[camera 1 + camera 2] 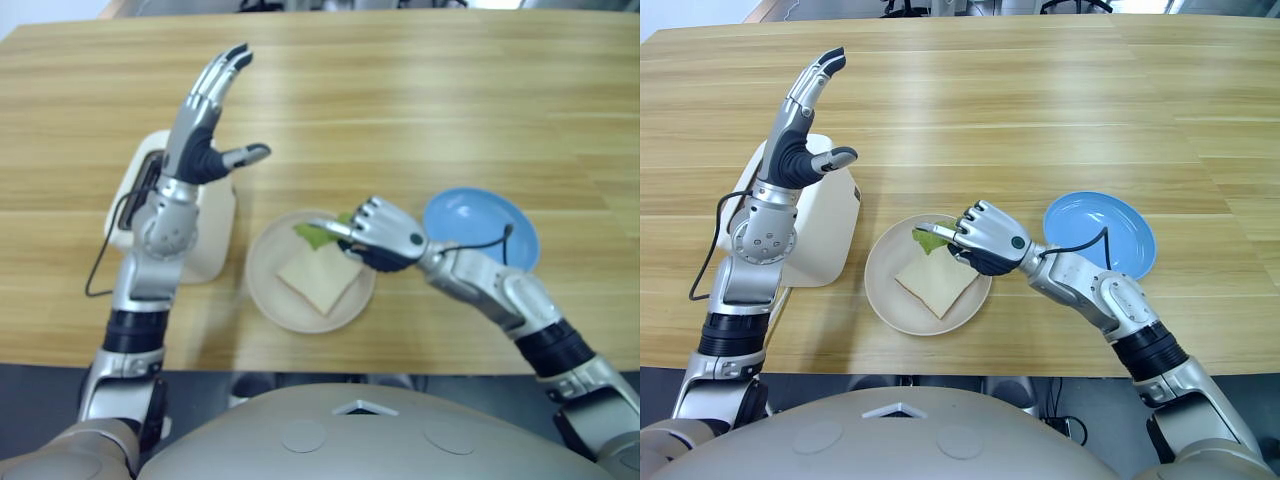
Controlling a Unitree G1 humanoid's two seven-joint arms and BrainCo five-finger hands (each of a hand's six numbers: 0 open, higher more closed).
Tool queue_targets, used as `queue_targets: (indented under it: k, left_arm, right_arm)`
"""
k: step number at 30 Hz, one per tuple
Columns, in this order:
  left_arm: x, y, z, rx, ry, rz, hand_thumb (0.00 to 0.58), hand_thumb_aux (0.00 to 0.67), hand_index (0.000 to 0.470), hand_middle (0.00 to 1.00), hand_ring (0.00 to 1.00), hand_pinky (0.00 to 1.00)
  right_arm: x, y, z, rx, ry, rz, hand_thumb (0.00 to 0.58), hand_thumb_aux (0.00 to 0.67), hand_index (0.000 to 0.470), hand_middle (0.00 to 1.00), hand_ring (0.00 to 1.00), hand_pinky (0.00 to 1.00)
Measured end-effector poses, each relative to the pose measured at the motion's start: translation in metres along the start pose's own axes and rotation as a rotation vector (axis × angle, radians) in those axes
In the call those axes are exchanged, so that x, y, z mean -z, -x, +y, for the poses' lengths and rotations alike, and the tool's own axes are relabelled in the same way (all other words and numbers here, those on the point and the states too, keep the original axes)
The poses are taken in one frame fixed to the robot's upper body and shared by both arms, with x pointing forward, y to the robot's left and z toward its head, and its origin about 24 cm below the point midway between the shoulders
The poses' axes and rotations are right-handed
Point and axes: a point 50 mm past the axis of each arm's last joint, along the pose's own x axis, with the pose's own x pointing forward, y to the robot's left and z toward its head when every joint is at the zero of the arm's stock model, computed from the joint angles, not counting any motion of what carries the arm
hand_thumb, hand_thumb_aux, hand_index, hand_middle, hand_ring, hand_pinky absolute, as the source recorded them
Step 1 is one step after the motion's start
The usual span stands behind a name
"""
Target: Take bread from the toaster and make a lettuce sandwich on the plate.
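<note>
While the right robot hand (385,238) sits curled over the far right part of the plate (260,270), it grips a lettuce leaf (312,236) at its fingertips. The leaf lies at the far corner of the bread slice (318,278); I cannot tell whether it touches the bread or is just above it.

- Bread slice: flat in the middle of the plate, one corner pointing toward the robot. One slice visible.
- Left robot hand (200,130): open, fingers spread and pointing up, holding nothing, raised above the toaster (215,235).
- Toaster: on the surface (400,100) just left of the plate. Its slots are hidden by the left arm, so I cannot say whether bread remains inside.
- Blue dish (470,215): right of the plate, near the right forearm.

Handling, as judgement:
- The leaf is light, limp and easily torn. It probably clings to the fingers on release, so the fingers should open wide with the leaf low over the bread.
- The bread is light, soft and crushable. A second slice is best taken by its top edge with a gentle pinch and lifted straight up out of the slot.

Stage: the lettuce is being laid on the first slice; the top slice is not yet placed.
</note>
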Motion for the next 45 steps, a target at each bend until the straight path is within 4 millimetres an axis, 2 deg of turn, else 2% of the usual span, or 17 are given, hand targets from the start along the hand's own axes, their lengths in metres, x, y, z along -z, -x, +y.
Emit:
queue_targets:
  k: [7, 16, 23, 29, 35, 43, 44, 45]
  left_arm:
    - [0.0, 0.0, 0.0, 0.0, 0.0, -0.001, 0.0, 0.0, 0.0, 0.0, 0.0, 0.0]
    - [0.0, 0.0, 0.0, 0.004, 0.0, -0.001, 0.0, 0.0, 0.0, 0.0, 0.0, 0.0]
    - [0.0, -0.001, 0.0, 0.006, 0.0, 0.002, 0.0, 0.0, 0.0, 0.0, 0.0, 0.0]
    - [0.0, -0.001, 0.0, 0.009, 0.0, 0.004, 0.0, 0.0, 0.0, 0.0, 0.0, 0.0]
    - [-0.001, -0.001, 0.0, 0.008, -0.001, 0.001, 0.0, 0.0, 0.0, 0.0, 0.0, 0.0]
    - [-0.002, -0.001, 0.0, 0.018, -0.001, 0.0, 0.0, 0.0, 0.0, 0.0, 0.0, 0.0]
    - [-0.002, -0.001, 0.0, 0.019, -0.001, 0.0, 0.0, 0.0, 0.0, 0.0, 0.0, 0.0]
    - [-0.002, -0.001, 0.0, 0.018, -0.001, -0.001, 0.0, 0.0, 0.0, 0.0, 0.0, 0.0]
  right_arm:
    - [0.001, 0.002, 0.011, -0.022, -0.045, 0.012, 0.58, 0.67, 0.46, 1.0, 1.0, 1.0]
    - [-0.004, -0.003, 0.013, -0.017, -0.069, -0.004, 0.58, 0.67, 0.46, 1.0, 1.0, 1.0]
    - [-0.019, -0.006, 0.024, -0.037, -0.13, -0.041, 0.58, 0.67, 0.46, 1.0, 1.0, 1.0]
    - [-0.023, -0.005, 0.025, -0.06, -0.164, -0.049, 0.58, 0.67, 0.46, 1.0, 1.0, 1.0]
    - [-0.026, -0.004, 0.029, -0.088, -0.187, -0.053, 0.58, 0.67, 0.46, 1.0, 1.0, 1.0]
    - [-0.027, 0.0, 0.043, -0.182, -0.222, -0.043, 0.58, 0.67, 0.46, 1.0, 1.0, 1.0]
    - [-0.026, 0.002, 0.046, -0.205, -0.226, -0.032, 0.576, 0.615, 0.422, 0.65, 0.65, 0.65]
    - [-0.024, 0.004, 0.05, -0.235, -0.232, -0.021, 0.47, 0.378, 0.26, 0.07, 0.07, 0.07]
